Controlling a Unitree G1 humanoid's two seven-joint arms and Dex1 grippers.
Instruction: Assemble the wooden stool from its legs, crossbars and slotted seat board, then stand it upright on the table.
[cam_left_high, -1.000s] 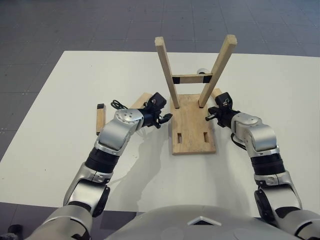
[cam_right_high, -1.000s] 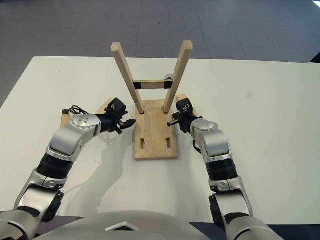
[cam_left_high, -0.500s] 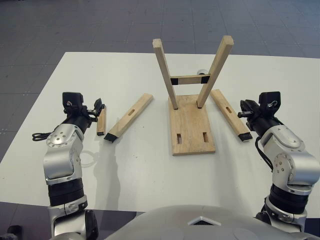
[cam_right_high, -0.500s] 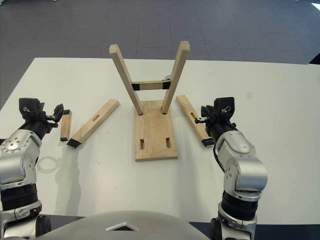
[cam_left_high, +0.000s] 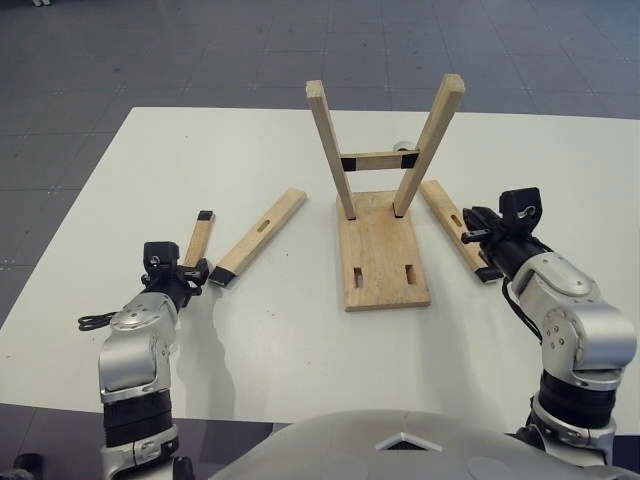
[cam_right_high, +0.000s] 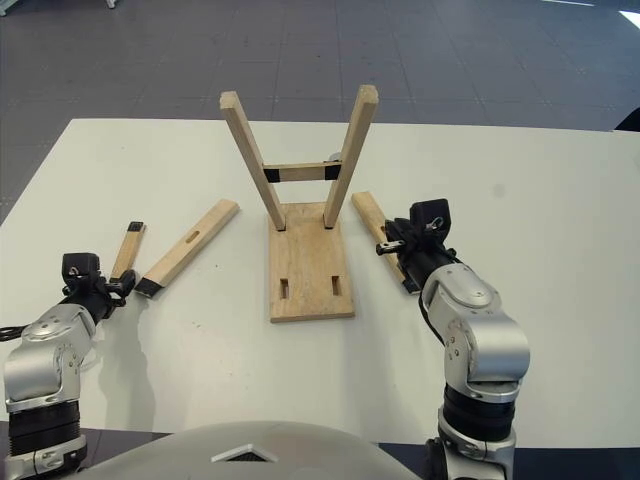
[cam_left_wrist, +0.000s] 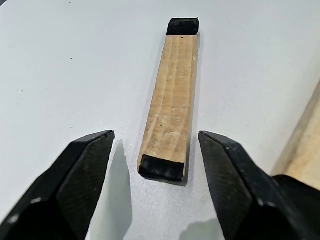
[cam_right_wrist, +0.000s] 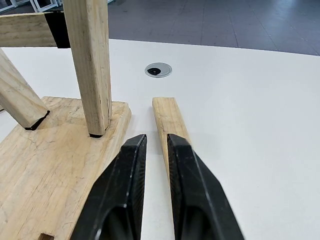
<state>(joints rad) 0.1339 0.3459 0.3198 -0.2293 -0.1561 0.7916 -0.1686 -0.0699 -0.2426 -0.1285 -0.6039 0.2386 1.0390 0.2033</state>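
Moved: left gripper, now astride crossbar end, spread.
Right gripper: slightly open, empty.
Risk: skidding crossbar on pinch.

A white table with a smooth, plain top takes up the middle of the scene. A small round metal disc, silver with a dark centre, sits flush in the table's top. It lies nearer the table's far edge than its near edge and roughly midway along it. Beyond the table's far edge and past both its sides lies a dark grey floor of square tiles with thin joints.
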